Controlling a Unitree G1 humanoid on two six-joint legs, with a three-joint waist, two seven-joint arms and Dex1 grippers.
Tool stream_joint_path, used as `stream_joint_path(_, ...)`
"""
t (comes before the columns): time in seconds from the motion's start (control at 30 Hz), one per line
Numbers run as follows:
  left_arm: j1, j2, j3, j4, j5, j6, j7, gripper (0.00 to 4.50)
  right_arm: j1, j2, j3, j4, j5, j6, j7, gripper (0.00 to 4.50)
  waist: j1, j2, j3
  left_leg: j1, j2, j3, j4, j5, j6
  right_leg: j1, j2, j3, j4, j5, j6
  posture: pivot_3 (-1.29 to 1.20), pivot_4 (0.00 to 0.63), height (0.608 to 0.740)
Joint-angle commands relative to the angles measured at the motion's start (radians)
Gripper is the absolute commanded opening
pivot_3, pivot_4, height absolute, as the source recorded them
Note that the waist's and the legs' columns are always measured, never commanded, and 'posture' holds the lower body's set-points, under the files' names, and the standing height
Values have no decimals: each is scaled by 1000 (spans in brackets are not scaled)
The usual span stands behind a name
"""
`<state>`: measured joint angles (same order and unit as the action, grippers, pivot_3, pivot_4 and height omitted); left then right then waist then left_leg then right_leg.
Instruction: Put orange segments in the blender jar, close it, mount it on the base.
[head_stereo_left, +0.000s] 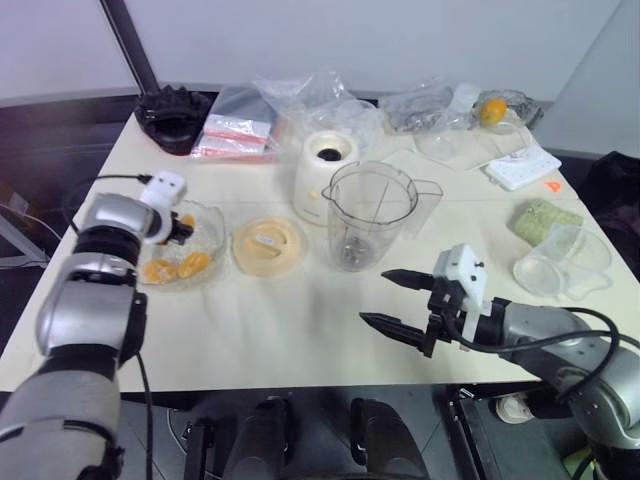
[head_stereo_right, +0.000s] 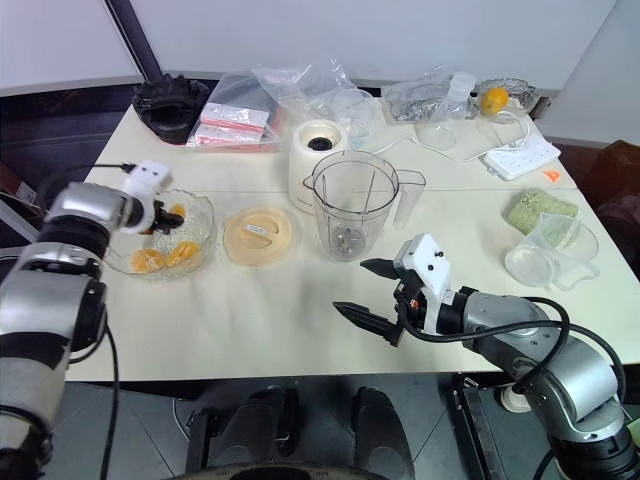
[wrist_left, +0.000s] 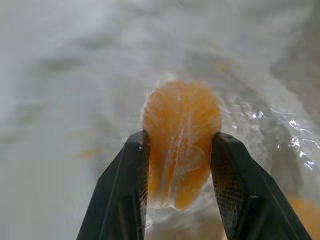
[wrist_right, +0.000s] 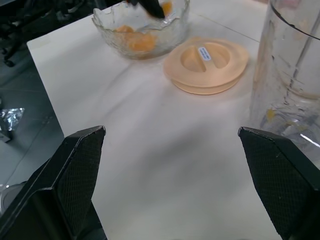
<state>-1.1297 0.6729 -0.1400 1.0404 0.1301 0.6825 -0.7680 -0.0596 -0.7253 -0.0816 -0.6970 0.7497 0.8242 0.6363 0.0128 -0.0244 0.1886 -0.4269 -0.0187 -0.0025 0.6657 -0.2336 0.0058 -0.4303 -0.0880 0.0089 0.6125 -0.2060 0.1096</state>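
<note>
My left gripper (wrist_left: 180, 136) is shut on one orange segment (wrist_left: 181, 125), pinched between both black fingers. It hangs just above the scalloped glass bowl (head_stereo_left: 212, 238) at the table's left, and two more orange segments (head_stereo_left: 175, 268) lie in that bowl. The clear blender jar (head_stereo_left: 372, 215) stands upright and open at the table's middle, with its blade at the bottom. Right behind it stands the cream base (head_stereo_left: 325, 172). The peach lid (head_stereo_left: 268, 245) lies flat between bowl and jar. My right gripper (head_stereo_left: 373, 296) hovers open and holding nothing over the near table, in front of the jar.
A black ridged ring (head_stereo_left: 172, 118) and red-white packets (head_stereo_left: 235, 135) lie at the back left, crumpled plastic bags (head_stereo_left: 310, 95) behind the base. At the right are a whole orange (head_stereo_left: 491, 110), a white power strip (head_stereo_left: 522, 167), a green cloth (head_stereo_left: 545, 218) and a clear tub (head_stereo_left: 560, 262).
</note>
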Motion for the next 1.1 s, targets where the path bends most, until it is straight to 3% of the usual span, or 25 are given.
stream_joint_path(0.03, -3, 61, 30, -170, -71, 44, -177, 1803, -2, 1, -5, 1, -6, -30, 13, 4500, 2, 0, 0, 0, 0, 0, 0, 0, 0, 0, -1, 0, 0, 0, 0, 0, 150, 740)
stream_joint_path(0.17, 33, 119, 77, -248, -142, -39, -297, 1803, 11, 6, -28, 17, 0, -38, 16, 4500, -1, 0, 0, 0, 0, 0, 0, 0, 0, 0, -3, 0, -1, 0, -1, 0, 150, 740)
stream_joint_path(0.33, -66, 115, 172, -139, -239, -224, -399, 1803, 11, 0, -103, 57, 31, -36, 12, 4500, 0, 0, 0, 0, 0, 0, -1, 0, 0, -1, -5, 0, -1, 0, -1, 0, 150, 740)
stream_joint_path(0.53, -298, -27, 213, 12, -300, -285, -476, 1803, 57, -35, -269, 67, 34, -30, -27, 4500, 33, -3, 1, -3, -3, 0, 1, -1, 1, 0, -4, -3, -2, 0, -1, 0, 150, 740)
stream_joint_path(0.73, -447, -295, 194, 80, -308, -337, -517, 1803, 156, 7, -384, -13, 54, -36, -101, 4500, 28, -3, 1, -3, -4, 0, 1, -1, 3, 2, -4, -4, -3, 1, 3, 0, 150, 740)
stream_joint_path(0.9, -459, -443, 141, 91, -261, -410, -540, 1803, 195, 38, -410, -52, 48, -49, -159, 4500, 1, -2, 2, -2, -2, 1, 1, -2, 4, 1, -2, -3, -2, 1, 5, 0, 150, 740)
stream_joint_path(1.1, -433, -515, 74, 111, -204, -433, -568, 1803, 230, 62, -409, -99, 52, -54, -207, 4500, -5, -1, 2, 0, 0, 1, 1, -2, 4, 1, 2, -2, 0, -2, 2, 0, 150, 740)
